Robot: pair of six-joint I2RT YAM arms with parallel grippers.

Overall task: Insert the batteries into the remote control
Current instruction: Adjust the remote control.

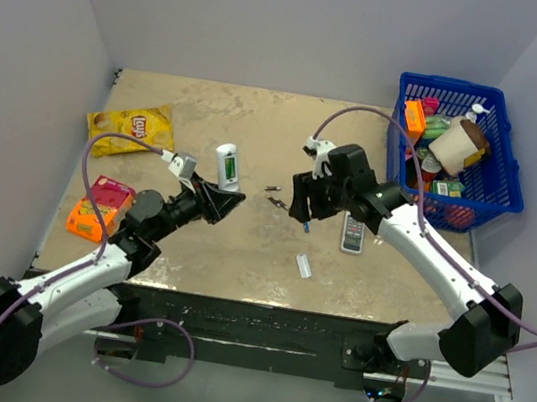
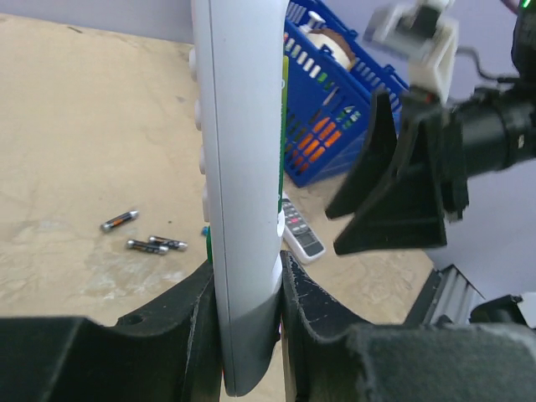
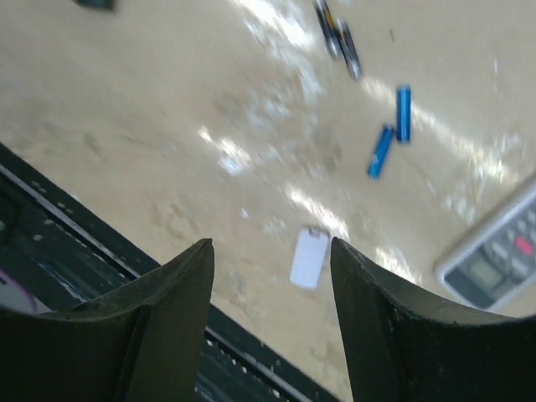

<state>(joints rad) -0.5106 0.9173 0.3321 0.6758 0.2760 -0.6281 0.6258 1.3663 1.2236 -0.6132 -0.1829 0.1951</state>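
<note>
Foreground: small white flat plastic cover (image 1: 303,265) lying alone on beige stone-look worktop (image 1: 238,267), near front edge, between the two arms.

Orange and pink packet (image 1: 101,206) flat near left edge, beside left arm.

Wider grey-white remote with dark buttons (image 1: 353,234) flat on worktop beside right forearm. Two blue cylindrical cells (image 3: 403,113) close together just left of it.

Left tool (image 1: 213,198) raised off worktop, pinching slim white bar-shaped remote (image 1: 226,166) by its lower end. Black fingers (image 2: 197,310) pressed against both long sides, remote standing near upright. Green cylindrical cells (image 1: 230,168) showing in open back of that remote; count cannot be told.

Right tool (image 1: 301,198) spread wide, holding nothing, hovering above worktop to right of the held remote and apart from it.

Dark brownish cells (image 2: 167,244), three, in loose cluster on worktop between the two tools.

Farther back, left: yellow crisp bag (image 1: 131,125) lying flat.

Far right corner: blue plastic slatted basket (image 1: 455,84), filled with mixed goods.
</note>
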